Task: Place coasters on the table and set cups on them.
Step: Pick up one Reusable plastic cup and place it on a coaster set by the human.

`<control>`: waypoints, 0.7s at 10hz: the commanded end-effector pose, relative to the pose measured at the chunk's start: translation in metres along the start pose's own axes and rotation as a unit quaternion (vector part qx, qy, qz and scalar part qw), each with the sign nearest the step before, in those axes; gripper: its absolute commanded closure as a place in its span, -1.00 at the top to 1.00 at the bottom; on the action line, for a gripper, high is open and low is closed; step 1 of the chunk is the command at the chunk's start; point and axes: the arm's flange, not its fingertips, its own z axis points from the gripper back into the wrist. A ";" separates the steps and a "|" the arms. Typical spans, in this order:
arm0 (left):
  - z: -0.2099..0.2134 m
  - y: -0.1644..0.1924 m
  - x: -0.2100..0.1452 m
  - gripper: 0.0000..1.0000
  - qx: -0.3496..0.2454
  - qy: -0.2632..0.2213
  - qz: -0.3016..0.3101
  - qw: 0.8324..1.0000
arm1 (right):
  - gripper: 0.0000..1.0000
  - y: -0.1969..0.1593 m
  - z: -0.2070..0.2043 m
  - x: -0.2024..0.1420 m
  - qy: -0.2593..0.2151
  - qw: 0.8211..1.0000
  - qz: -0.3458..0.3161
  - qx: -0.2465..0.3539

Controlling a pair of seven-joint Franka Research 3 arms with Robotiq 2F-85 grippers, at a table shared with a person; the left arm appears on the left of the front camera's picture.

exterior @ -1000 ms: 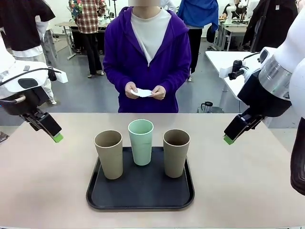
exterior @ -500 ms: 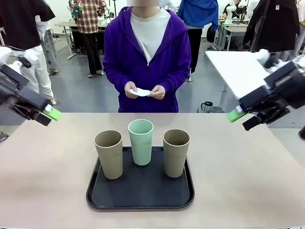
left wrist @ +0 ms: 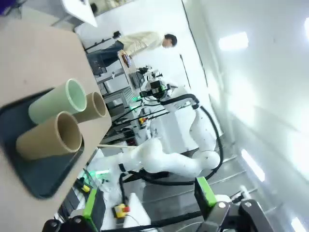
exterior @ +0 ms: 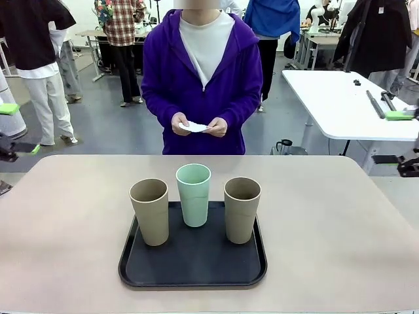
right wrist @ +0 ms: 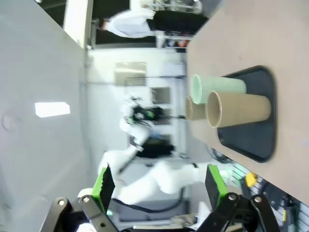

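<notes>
Three cups stand upright on a black tray [exterior: 193, 265] on the beige table [exterior: 65, 222]: a tan cup [exterior: 149, 210] at left, a mint green cup [exterior: 194, 193] behind the middle, and a second tan cup [exterior: 241, 209] at right. The person in a purple hoodie holds the white coasters [exterior: 195, 126] in both hands at the far side. My left gripper [exterior: 19, 129] is open, raised at the picture's left edge. My right gripper [exterior: 399, 139] is open, raised at the right edge. The left wrist view has the left gripper [left wrist: 148, 200] open and the cups [left wrist: 48, 137] standing upright, seen sideways. The right wrist view has the right gripper [right wrist: 159, 185] open, far from the cups [right wrist: 239, 110].
A white table [exterior: 340, 98] stands behind at the right with small tools on it. Other people stand in the background. Bare beige tabletop surrounds the tray on all sides. The other arm [left wrist: 169, 159] crosses the left wrist view.
Both arms swung up and outward from beside the tray to the picture's edges. The cups, the tray and the person's hands with the coasters stayed put.
</notes>
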 end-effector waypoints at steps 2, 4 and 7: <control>0.036 0.016 0.001 1.00 0.053 -0.042 0.093 0.993 | 1.00 -0.050 -0.006 -0.055 -0.046 0.998 -0.037 0.030; 0.053 0.034 -0.004 1.00 0.067 -0.060 0.121 0.989 | 1.00 -0.063 -0.003 -0.053 -0.023 0.999 -0.026 0.013; 0.075 0.050 -0.007 1.00 0.107 -0.079 0.152 0.979 | 1.00 -0.085 -0.009 -0.054 0.000 0.999 -0.035 -0.012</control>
